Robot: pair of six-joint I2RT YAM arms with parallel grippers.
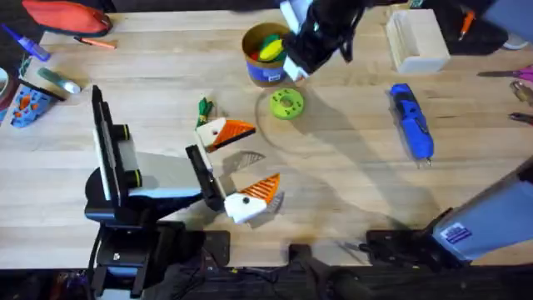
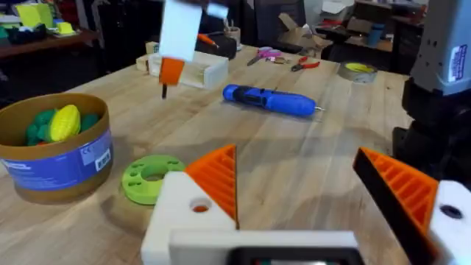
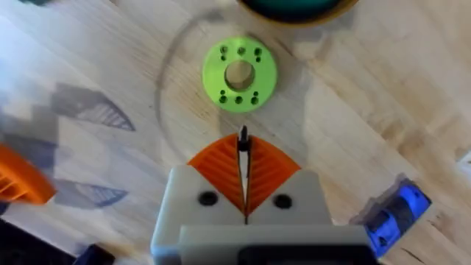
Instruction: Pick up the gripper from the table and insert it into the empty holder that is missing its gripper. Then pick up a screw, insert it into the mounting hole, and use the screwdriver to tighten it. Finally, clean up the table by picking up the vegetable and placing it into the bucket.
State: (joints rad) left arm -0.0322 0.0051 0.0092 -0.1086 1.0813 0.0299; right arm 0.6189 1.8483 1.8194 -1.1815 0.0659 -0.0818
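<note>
My right gripper (image 1: 295,65) hangs between the bucket (image 1: 265,57) and the lime-green disc (image 1: 286,104). It is shut on a thin dark screw (image 3: 243,139), which points down over the disc (image 3: 240,74). The left wrist view shows the same gripper (image 2: 171,73) and screw (image 2: 163,90) from the side. My left gripper (image 1: 241,164) rests low on the table, wide open and holding nothing. The dark-green vegetable (image 1: 204,108) lies just beyond its far finger. To the right lies the blue screwdriver (image 1: 412,122). The loose gripper sits in its holder on my left gripper.
A pale rectangular box (image 1: 416,38) stands at the back right, with hand tools (image 1: 521,77) near the right edge. A red pouch (image 1: 67,15) and pens lie at the back left. The bucket (image 2: 55,151) holds yellow and green toy pieces. A tape roll (image 2: 359,71) sits far back.
</note>
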